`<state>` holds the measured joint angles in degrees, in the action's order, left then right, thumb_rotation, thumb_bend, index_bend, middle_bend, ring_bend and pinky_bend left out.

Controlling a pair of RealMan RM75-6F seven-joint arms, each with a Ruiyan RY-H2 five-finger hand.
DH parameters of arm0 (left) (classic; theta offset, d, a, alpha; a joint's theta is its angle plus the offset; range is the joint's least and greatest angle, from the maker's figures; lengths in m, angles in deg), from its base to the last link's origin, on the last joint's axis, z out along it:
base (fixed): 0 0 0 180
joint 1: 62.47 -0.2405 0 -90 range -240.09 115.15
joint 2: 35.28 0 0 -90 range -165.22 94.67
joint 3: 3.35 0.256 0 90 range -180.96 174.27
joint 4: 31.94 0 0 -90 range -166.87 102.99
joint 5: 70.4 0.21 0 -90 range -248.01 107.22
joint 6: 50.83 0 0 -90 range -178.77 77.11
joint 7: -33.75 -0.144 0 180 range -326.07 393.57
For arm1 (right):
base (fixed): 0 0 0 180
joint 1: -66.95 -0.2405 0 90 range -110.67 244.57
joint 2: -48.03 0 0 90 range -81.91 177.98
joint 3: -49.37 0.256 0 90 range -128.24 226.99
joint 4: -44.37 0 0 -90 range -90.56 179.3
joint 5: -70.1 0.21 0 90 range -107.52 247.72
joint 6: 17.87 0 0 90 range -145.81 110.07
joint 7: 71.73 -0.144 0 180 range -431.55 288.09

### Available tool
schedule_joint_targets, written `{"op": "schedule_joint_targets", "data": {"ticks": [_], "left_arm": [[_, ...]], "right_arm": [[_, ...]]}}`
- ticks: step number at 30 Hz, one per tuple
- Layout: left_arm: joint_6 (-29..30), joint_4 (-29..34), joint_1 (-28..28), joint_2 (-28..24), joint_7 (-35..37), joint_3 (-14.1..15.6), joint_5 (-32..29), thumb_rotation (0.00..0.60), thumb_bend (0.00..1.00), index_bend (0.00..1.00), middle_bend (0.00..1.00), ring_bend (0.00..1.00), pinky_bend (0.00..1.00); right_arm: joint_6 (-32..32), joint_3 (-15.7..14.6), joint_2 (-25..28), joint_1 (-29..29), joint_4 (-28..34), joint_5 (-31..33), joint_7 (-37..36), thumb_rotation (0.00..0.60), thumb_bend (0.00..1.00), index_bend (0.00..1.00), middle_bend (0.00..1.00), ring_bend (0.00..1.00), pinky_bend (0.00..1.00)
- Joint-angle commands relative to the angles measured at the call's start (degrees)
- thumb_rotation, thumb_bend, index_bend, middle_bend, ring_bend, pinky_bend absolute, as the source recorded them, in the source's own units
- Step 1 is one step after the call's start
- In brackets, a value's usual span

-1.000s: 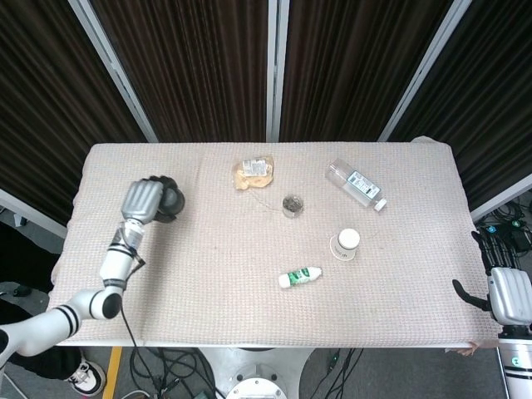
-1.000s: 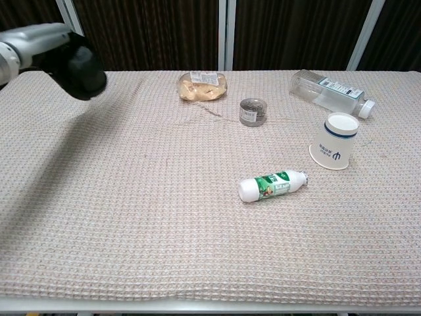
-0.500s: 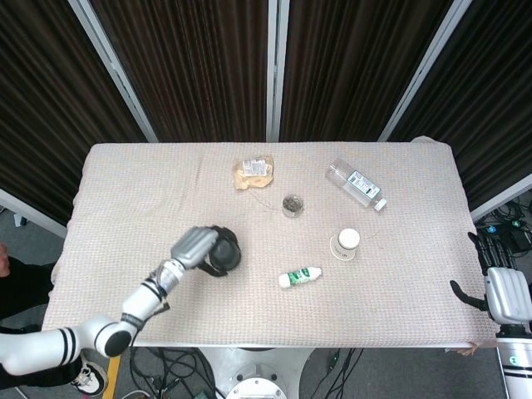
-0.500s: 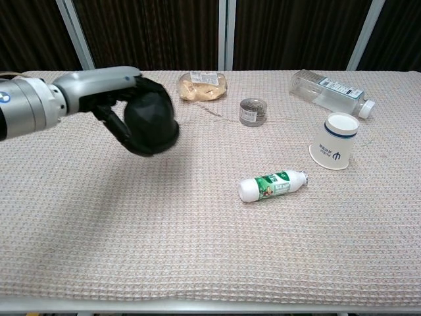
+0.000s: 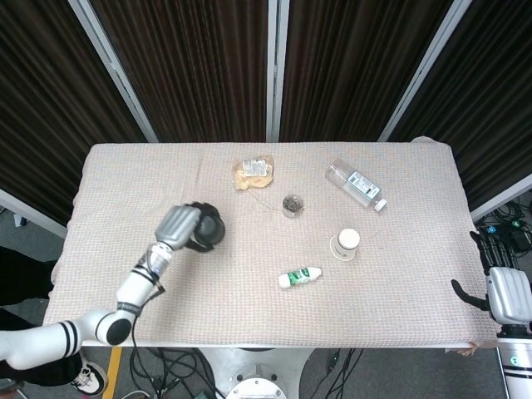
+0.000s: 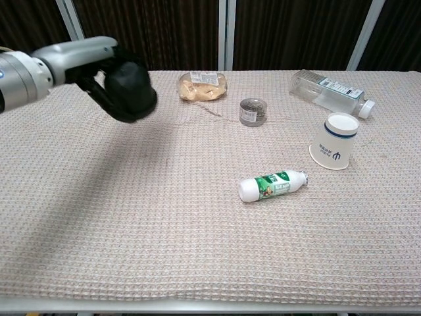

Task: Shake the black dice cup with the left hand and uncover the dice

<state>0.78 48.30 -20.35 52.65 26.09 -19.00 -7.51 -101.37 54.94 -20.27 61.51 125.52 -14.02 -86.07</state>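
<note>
The left hand (image 6: 99, 69) grips the black dice cup (image 6: 130, 91) above the table's (image 5: 249, 316) left side, apparently mid-shake. No dice show; uncovering remains. The right hand (image 5: 507, 293) idles off the right edge, holding nothing, fingers apart.

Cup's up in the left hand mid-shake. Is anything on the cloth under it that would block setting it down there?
Nothing visible. The left hand holds the black dice cup above bare tablecloth. The nearest things, the bread packet and small tin, lie off toward the middle.
</note>
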Motion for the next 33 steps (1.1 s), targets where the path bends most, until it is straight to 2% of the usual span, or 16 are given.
{"op": "schedule_joint_targets", "data": {"ticks": [1,7,10,14,17,18,20,21,22,23,24,26,28,33], "left_arm": [[3.65,-8.79,0.90,1.54,-5.47,-2.39,-5.38,0.600,0.21,0.41,0.42,0.31,0.38],[4.28,-1.87,1.60,-0.72,-5.37,-3.07,-3.94,0.600,0.20,0.41,0.42,0.31,0.37],[6.81,1.60,2.77,-1.91,-6.58,-4.95,-2.44,0.600,0.20,0.41,0.42,0.31,0.37],[13.40,6.17,2.77,-2.27,-5.56,-7.51,1.11,0.600,0.20,0.41,0.42,0.30,0.37],[14.40,6.86,1.56,-1.68,-2.40,-7.03,0.98,0.600,0.20,0.41,0.42,0.31,0.37],[12.88,6.35,1.33,-1.54,-2.05,-5.95,0.12,0.600,0.20,0.41,0.42,0.31,0.37],[6.25,4.33,1.56,-1.98,-3.18,-1.86,-2.02,0.600,0.20,0.41,0.42,0.30,0.37],[-0.22,2.72,2.23,-2.71,-4.47,1.40,-4.10,0.600,0.20,0.41,0.42,0.30,0.37],[-5.36,1.68,2.94,-3.33,-5.18,3.33,-6.45,0.600,0.20,0.40,0.42,0.30,0.37],[-11.16,0.41,4.13,-4.06,-5.71,4.87,-9.83,0.600,0.20,0.40,0.42,0.30,0.37],[-13.70,-0.39,4.95,-4.40,-5.69,5.08,-12.05,0.600,0.20,0.40,0.42,0.30,0.37],[-13.72,-1.01,5.83,-4.59,-4.80,3.51,-14.44,0.600,0.20,0.40,0.42,0.31,0.37],[-9.13,0.47,5.93,-5.12,-3.65,0.52,-13.55,0.600,0.20,0.41,0.42,0.31,0.37],[8.34,7.90,4.79,-6.92,-0.60,-7.61,-4.30,0.600,0.20,0.41,0.42,0.31,0.37]], "right_arm": [[-0.22,-0.02,0.00,0.08,0.09,-0.16,0.09,0.600,0.17,0.00,0.00,0.00,0.00],[-0.04,-0.10,-0.06,0.06,0.06,-0.11,0.22,0.600,0.17,0.00,0.00,0.00,0.00],[-0.08,0.04,-0.08,0.05,0.03,0.05,0.18,0.600,0.17,0.00,0.00,0.00,0.00],[0.38,-0.07,-0.22,-0.01,-0.18,0.23,0.06,0.600,0.17,0.00,0.00,0.00,0.00],[0.70,-0.08,-0.26,-0.12,-0.39,0.32,-0.05,0.600,0.17,0.00,0.00,0.00,0.00],[0.73,-0.08,-0.27,-0.13,-0.41,0.34,-0.06,0.600,0.17,0.00,0.00,0.00,0.00],[0.74,-0.08,-0.27,-0.16,-0.37,0.30,0.01,0.600,0.17,0.00,0.00,0.00,0.00],[0.78,-0.09,-0.26,-0.20,-0.31,0.25,0.08,0.600,0.17,0.00,0.00,0.00,0.00],[0.78,-0.11,-0.28,-0.22,-0.26,0.21,0.11,0.600,0.17,0.00,0.00,0.00,0.00],[0.75,-0.12,-0.32,-0.24,-0.19,0.14,0.13,0.600,0.17,0.00,0.00,0.00,0.00],[0.70,-0.14,-0.36,-0.22,-0.17,0.10,0.14,0.600,0.17,0.00,0.00,0.00,0.00],[0.68,-0.16,-0.38,-0.18,-0.17,0.14,0.19,0.600,0.17,0.00,0.00,0.00,0.00],[0.76,-0.07,-0.29,-0.18,-0.12,0.35,0.24,0.600,0.17,0.00,0.00,0.00,0.00],[0.46,-0.04,-0.06,-0.15,0.17,0.11,0.22,0.600,0.17,0.00,0.00,0.00,0.00]]}}
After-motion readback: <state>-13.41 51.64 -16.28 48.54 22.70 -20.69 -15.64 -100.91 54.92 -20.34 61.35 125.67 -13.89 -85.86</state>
